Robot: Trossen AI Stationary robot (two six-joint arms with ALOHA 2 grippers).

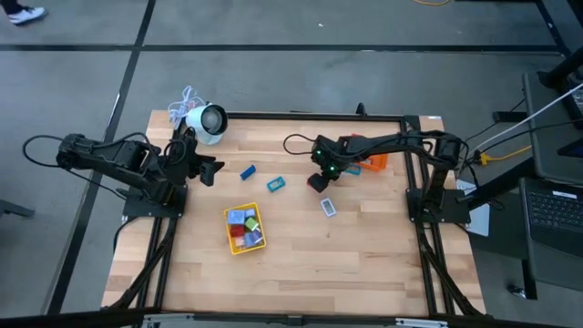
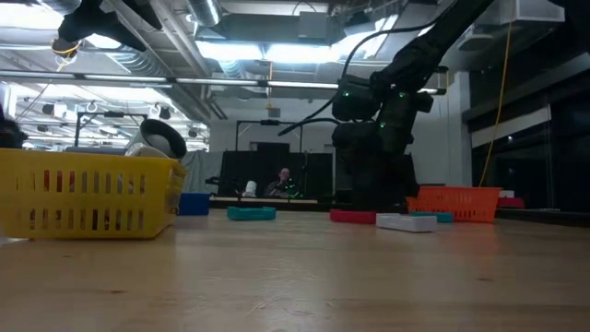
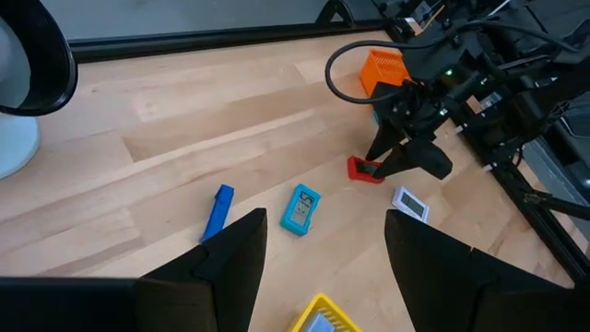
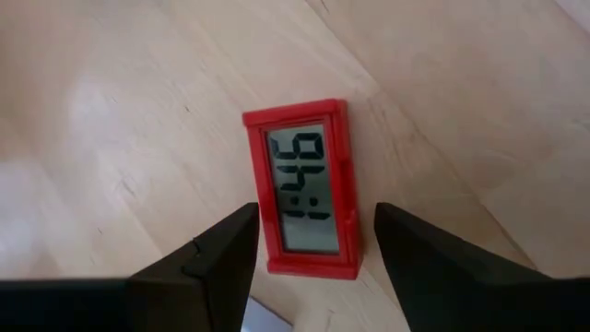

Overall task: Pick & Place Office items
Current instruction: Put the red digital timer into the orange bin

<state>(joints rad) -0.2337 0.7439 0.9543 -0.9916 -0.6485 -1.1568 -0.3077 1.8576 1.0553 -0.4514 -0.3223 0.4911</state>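
Hovering over the desk [image 1: 364,246], our right claw [image 4: 313,242] spreads wide astride the red digital clock [image 4: 304,189]; our left claw [image 3: 323,249] waits wide.

A pale wooden table [image 1: 301,264] stands on a grey concrete floor [image 1: 273,82] crossed by dark lines. At the right side of the high view sits a dark desk with a laptop [image 1: 554,214], and a yellow cable [image 1: 506,157] runs toward it. In the low view, the room behind shows a ceiling of pipes and ducts [image 2: 230,37], bright strip lights [image 2: 249,51], and dark windows [image 2: 530,138] on the right. A person [image 2: 284,183] sits far back.
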